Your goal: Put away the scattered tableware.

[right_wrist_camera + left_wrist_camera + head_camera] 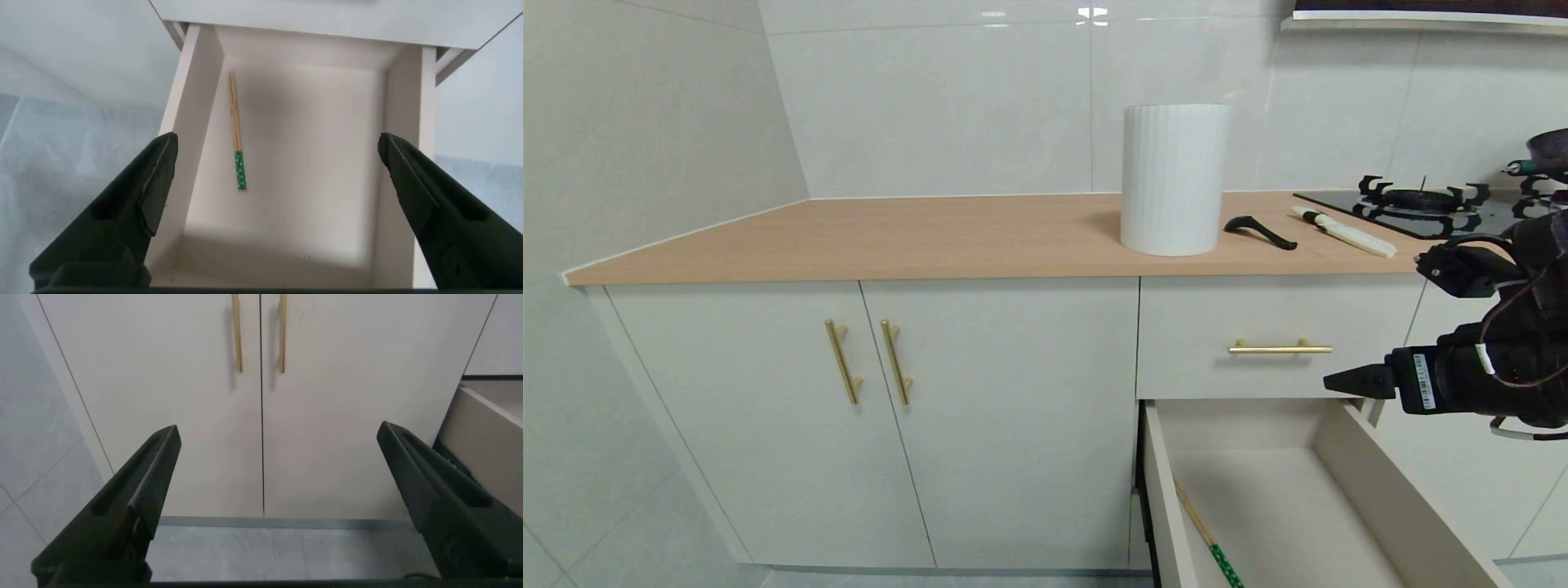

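Lying in the open lower drawer, close along its left wall: a pair of wooden chopsticks with green patterned ends, side by side and flat on the drawer bottom.

Hanging above that drawer's right side, in front of the closed upper drawer: the right gripper, released, jaws spread wide with nothing between them, and looking straight down into the drawer in its wrist view.

Out on the wooden counter, toward the stove end: a black spoon just to the right of a tall white ribbed canister. A little farther right, apart from the spoon: a white knife, one end near the counter's front edge. Beyond the knife, set into the counter: a black gas hob.

Held low in front of the double cabinet doors with their gold bar handles, well clear of the floor: the left gripper, likewise released, jaws wide apart and gripping nothing.
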